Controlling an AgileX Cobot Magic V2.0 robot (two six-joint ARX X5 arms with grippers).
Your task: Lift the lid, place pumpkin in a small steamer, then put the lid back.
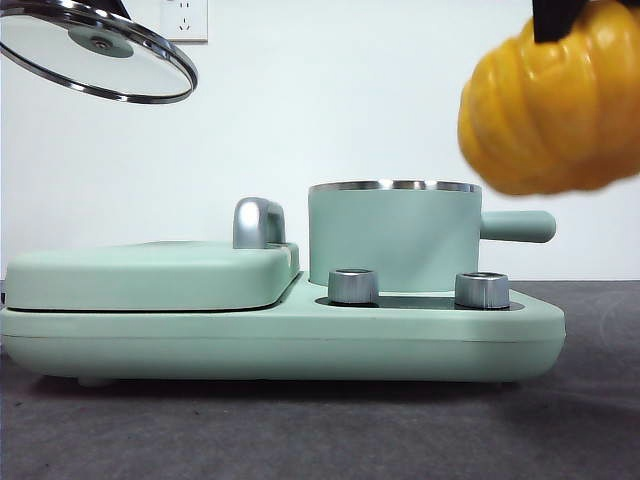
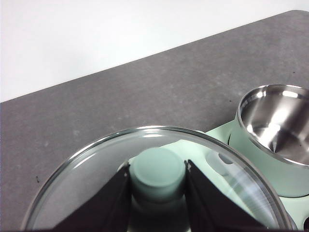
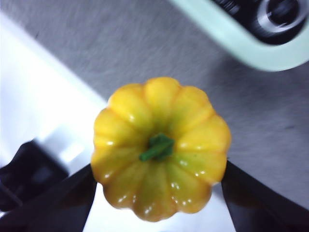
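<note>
1. Nearest to us in the front view is the pumpkin (image 1: 550, 110), large and slightly blurred at the upper right, held in the air above and to the right of the small steamer (image 1: 394, 235).
2. We see the right hand (image 3: 157, 193) grasping the pumpkin (image 3: 159, 147): one black jaw presses on each flank, and the green stem faces the wrist camera. Below it lie the grey bench (image 3: 145, 53) and a corner of the mint-green base (image 3: 227, 38).
3. We see the left hand (image 2: 158, 186) clenched on the mint-green knob (image 2: 158, 171) of the lid (image 2: 87, 179), one jaw on either side of the knob.
4. In the front view the lid (image 1: 100, 50) hangs tilted at the upper left, clear of the bench (image 1: 320, 430) and well apart from the small steamer.
5. The small steamer (image 2: 273, 135) stands uncovered; its polished steel interior is visible in the left wrist view. Its stubby side handle (image 1: 518, 226) points to the right in the front view.
6. The small steamer sits on the right part of the mint-green base (image 1: 280, 340), behind two steel knobs (image 1: 353, 285).
7. A flat mint-green cover (image 1: 150, 275) with a steel handle (image 1: 258, 222) occupies the left part of the base.
</note>
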